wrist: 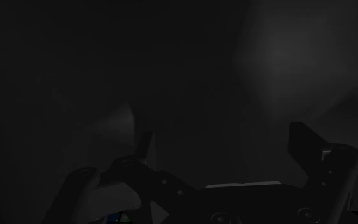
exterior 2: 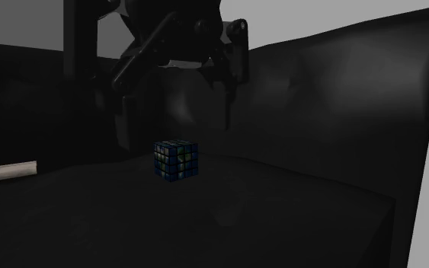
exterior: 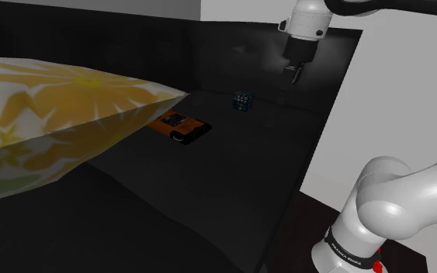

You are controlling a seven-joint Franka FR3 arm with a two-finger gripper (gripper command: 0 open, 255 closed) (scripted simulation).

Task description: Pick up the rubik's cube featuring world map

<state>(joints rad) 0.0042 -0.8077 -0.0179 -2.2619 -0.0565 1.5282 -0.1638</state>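
Nearest to the shoulder camera, a flowered cushion [exterior: 53,116] is seen at 9 o'clock. Nothing is lifted yet: the blue-green map cube [exterior: 244,101] stands on the dark surface, at 8 o'clock from the gripper [exterior: 290,84]. The gripper hangs higher, with fingers spread apart and nothing held. Descent, closing and lifting are judged to remain. Fingertips are hard to make out in the dimness.

On the seat [exterior: 209,178], cube [exterior: 244,101] and case [exterior: 179,127] lie apart, case beside the cushion [exterior: 53,116]
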